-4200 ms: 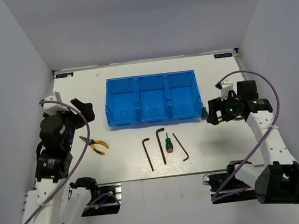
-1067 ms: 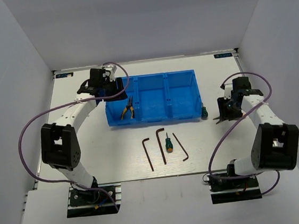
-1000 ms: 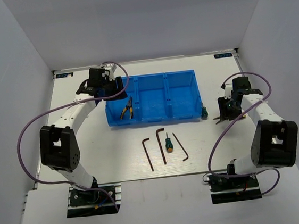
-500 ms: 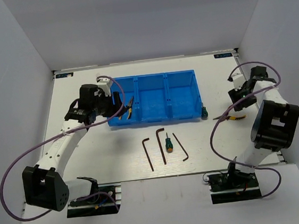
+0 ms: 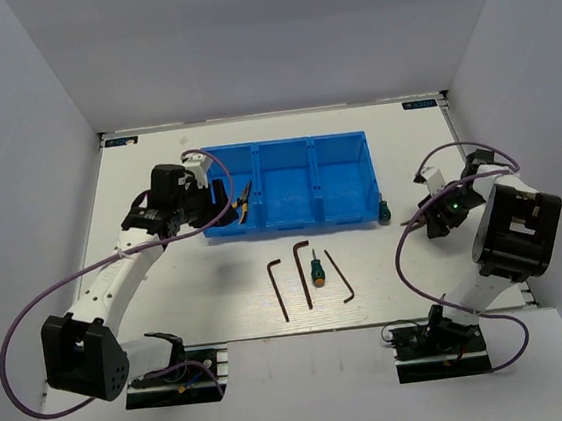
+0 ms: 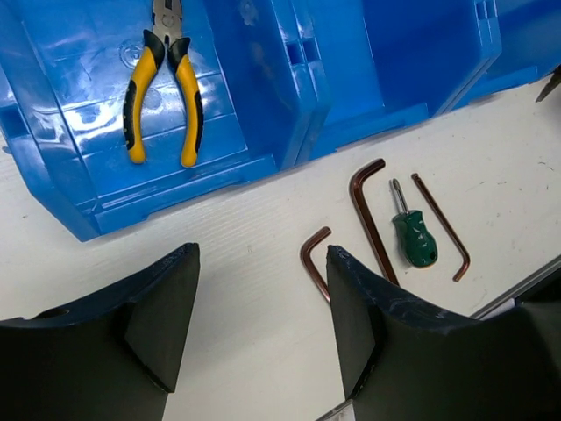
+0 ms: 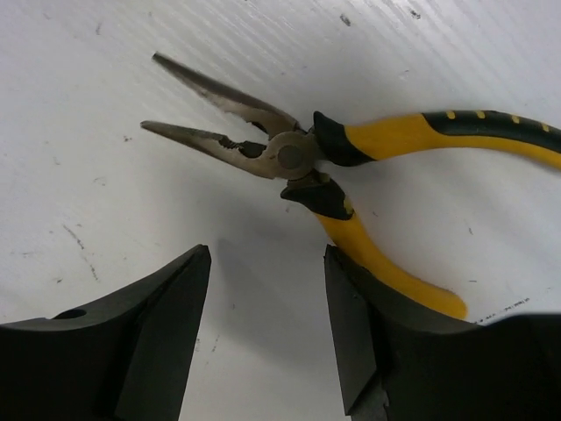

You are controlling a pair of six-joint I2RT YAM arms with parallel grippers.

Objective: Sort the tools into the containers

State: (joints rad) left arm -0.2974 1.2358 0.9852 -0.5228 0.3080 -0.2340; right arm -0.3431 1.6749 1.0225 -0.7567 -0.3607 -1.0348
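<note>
Right hand (image 7: 266, 263): fingers apart, nothing between them, poised just at 6 o'clock of the loose long-nose pliers (image 7: 294, 158). These pliers lie flat on the worktop (image 7: 88, 202), at 3 o'clock of the blue bin (image 5: 292, 221) in the overhead view. In the wrist view their nose points to 9 o'clock and stands slightly parted, while the handles splay toward 3 and 5 o'clock. Assessment: the step in hand is the pick-up of this tool. The hand should advance toward 12 o'clock until the fingers straddle the pivot, then descend fully to the surface, since the tool sits low. Closing across both splayed handles would likely make them scissor and twist the tool, so a grip at the joint or on one handle is sounder. Left hand (image 6: 261, 259): fingers apart, empty, above the bin's near edge. The binned pliers (image 6: 187, 92) lie in the left compartment, the probable destination for their match. The three hex keys (image 5: 304, 273), the screwdriver (image 5: 316, 269) and the small green-tipped tool (image 5: 384, 210) lie unsorted on the worktop.
</note>
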